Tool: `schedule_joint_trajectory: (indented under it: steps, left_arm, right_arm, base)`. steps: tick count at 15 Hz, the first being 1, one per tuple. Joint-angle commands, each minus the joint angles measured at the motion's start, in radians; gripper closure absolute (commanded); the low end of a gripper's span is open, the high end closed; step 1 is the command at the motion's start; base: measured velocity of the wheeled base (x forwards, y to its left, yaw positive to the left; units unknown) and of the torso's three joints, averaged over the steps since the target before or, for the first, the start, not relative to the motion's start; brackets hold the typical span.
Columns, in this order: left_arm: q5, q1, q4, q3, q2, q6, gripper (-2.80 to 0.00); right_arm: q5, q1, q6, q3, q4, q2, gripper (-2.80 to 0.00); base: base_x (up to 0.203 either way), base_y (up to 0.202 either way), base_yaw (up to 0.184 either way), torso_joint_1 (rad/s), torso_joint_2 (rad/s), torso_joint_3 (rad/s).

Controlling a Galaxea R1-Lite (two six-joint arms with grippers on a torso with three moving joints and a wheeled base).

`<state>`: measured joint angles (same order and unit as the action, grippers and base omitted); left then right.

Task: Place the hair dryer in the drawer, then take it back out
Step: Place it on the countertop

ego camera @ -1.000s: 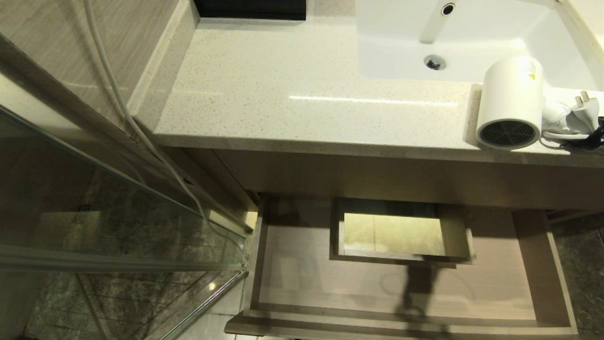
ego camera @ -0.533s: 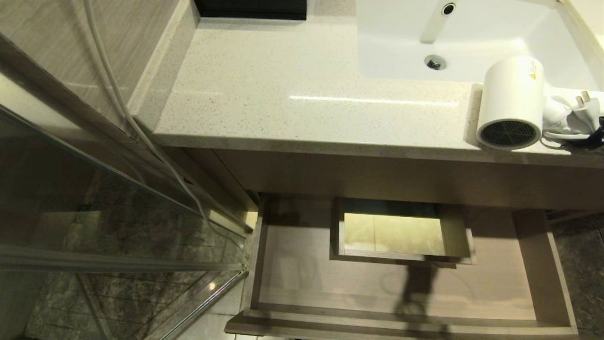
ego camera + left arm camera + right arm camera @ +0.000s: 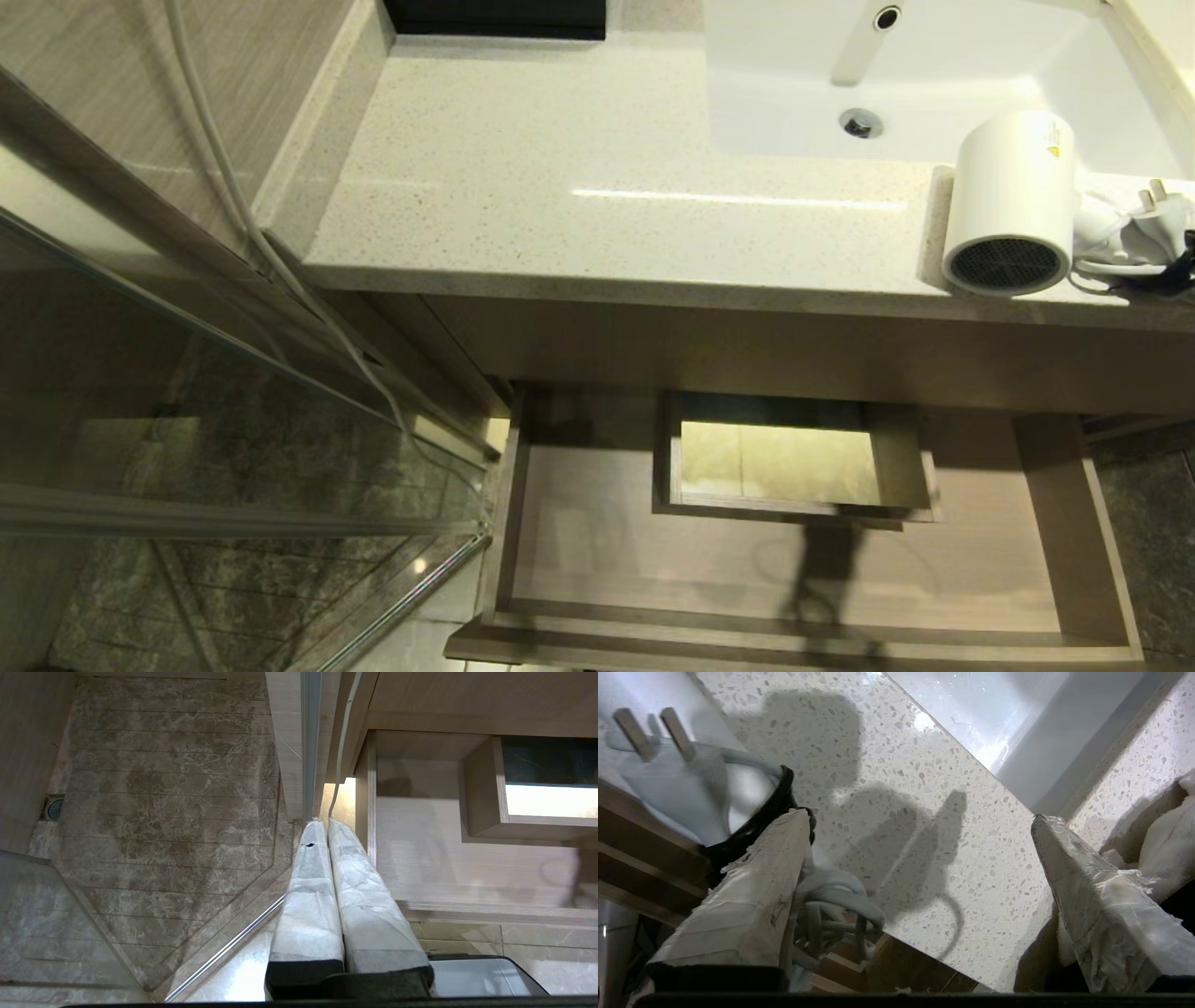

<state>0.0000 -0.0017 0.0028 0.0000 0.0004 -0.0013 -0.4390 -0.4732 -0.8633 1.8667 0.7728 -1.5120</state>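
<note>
Hair dryer (image 3: 1011, 203) lies on its side at the countertop (image 3: 579, 187) front edge, above the open, unoccupied drawer (image 3: 1074, 551); right gripper (image 3: 920, 858) spread wide beside the bundled cord (image 3: 831, 905), holding nothing, while left gripper (image 3: 348, 896) hangs pressed closed in front of the drawer's left side. Judged light, rigid and smooth-shelled, likely to roll; best gripped across the short barrel, not the floppy cord.

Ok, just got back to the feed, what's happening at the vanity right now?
The hair dryer lies on the countertop beside the sink, its bundled cord and plug next to it. The drawer below is pulled open with nothing in it. The right gripper hangs over the countertop by the cord, fingers wide apart and holding nothing. The left gripper is shut, parked beside the drawer.
</note>
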Motion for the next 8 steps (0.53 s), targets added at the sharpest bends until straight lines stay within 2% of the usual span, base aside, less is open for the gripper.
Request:
schedule_joint_trajectory:
  steps: [1,6,7,8]
  left_arm:
    - [0.0,0.0,0.0,0.002,0.0,0.0,0.0]
    - [0.0,0.0,0.0,0.002,0.0,0.0,0.0]
    - [0.0,0.0,0.0,0.002,0.0,0.0,0.0]
    - [0.0,0.0,0.0,0.002,0.0,0.0,0.0]
  right_arm:
    - [-0.023,0.002,-0.008,-0.011,0.027,0.052,-2.8]
    - [-0.03,0.002,-0.003,-0.072,0.05,0.13,-2.8]
    - [-0.045,0.002,-0.002,-0.08,0.049,0.144,-2.43]
    - [-0.07,0.001,-0.004,-0.092,0.055,0.158,0.0]
  base:
    - [0.0,0.0,0.0,0.0,0.0,0.0]
    - [0.0,0.0,0.0,0.0,0.0,0.0]
    - [0.0,0.0,0.0,0.0,0.0,0.0]
    - [0.0,0.0,0.0,0.0,0.0,0.0]
